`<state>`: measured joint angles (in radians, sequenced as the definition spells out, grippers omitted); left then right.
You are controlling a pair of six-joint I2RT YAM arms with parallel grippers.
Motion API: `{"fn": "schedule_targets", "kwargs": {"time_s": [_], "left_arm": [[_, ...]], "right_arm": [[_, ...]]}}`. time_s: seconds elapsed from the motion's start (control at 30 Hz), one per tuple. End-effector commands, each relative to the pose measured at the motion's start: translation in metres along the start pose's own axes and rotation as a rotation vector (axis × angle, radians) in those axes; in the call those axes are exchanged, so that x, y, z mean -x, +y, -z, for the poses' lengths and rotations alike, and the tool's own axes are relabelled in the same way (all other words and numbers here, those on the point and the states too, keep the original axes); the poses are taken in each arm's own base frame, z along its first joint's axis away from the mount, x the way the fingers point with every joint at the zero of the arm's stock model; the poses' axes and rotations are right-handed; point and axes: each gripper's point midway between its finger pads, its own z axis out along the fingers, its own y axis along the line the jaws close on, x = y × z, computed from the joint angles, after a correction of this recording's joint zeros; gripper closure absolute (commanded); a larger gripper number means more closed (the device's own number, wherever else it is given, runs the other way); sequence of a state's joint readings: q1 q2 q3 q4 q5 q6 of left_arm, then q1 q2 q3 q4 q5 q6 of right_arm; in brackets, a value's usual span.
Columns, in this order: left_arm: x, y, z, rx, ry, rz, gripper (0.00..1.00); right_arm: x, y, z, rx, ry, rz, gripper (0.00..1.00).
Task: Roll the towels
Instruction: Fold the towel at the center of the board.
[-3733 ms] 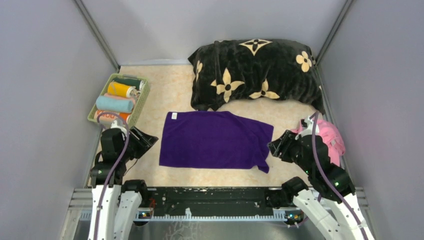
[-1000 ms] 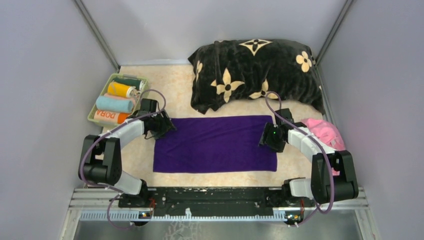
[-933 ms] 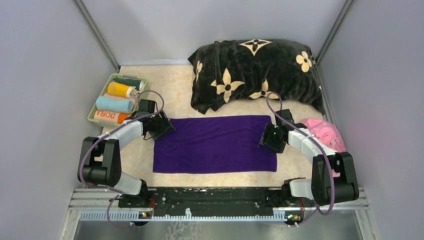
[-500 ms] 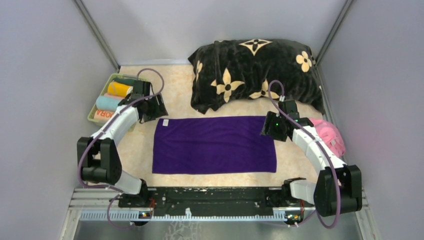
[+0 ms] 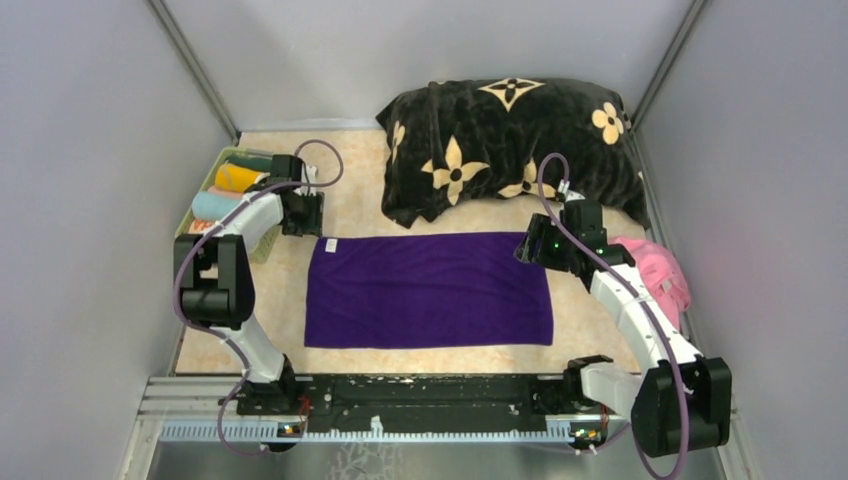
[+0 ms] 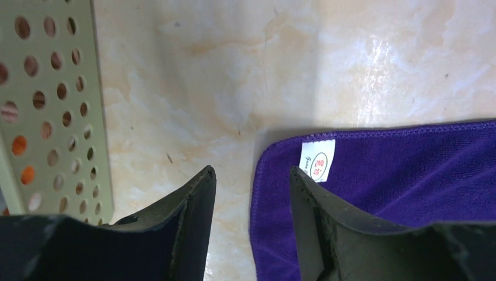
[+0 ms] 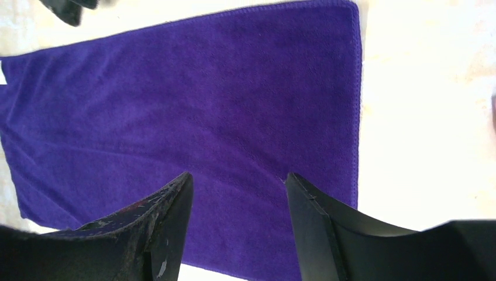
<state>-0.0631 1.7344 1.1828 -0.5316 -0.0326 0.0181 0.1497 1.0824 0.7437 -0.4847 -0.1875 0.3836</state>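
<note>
Left gripper [image 6: 251,175] and right gripper [image 7: 237,181] are near the far corners of the purple towel [image 5: 430,290], which lies flat mid-table, just before the cushion [image 5: 510,140]. Both jaws stand apart, empty; the left hovers by the labelled corner.

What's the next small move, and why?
Probably lower both sets of fingers and pinch the far corners of the purple towel to start the roll. It lies flat and unrolled, and the left fingers and right fingers are open and empty near those corners.
</note>
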Motion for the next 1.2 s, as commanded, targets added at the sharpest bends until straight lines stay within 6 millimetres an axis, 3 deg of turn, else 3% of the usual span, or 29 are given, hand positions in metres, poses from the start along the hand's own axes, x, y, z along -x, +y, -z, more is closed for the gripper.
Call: {"fn": "schedule_targets", "kwargs": {"time_s": [0.0,0.13,0.63,1.03,1.17], "left_arm": [[0.012,-0.002,-0.006,-0.06,-0.009,-0.104,0.47],[0.002,-0.003,-0.018,-0.07,0.044,-0.126,0.59],[-0.002,-0.016,-0.031,-0.148,0.082,-0.138,0.63],[-0.008,-0.016,-0.04,-0.157,0.13,-0.147,0.77],[-0.009,-0.018,-0.037,-0.168,0.131,-0.144,0.87]], "right_arm": [[0.017,0.015,0.006,0.079,-0.088,0.052,0.4],[0.016,0.014,0.007,0.081,-0.101,0.06,0.4],[0.014,0.013,0.007,0.082,-0.11,0.068,0.4],[0.015,0.013,0.006,0.077,-0.098,0.072,0.4],[0.018,0.014,0.008,0.076,-0.102,0.072,0.4]]}}
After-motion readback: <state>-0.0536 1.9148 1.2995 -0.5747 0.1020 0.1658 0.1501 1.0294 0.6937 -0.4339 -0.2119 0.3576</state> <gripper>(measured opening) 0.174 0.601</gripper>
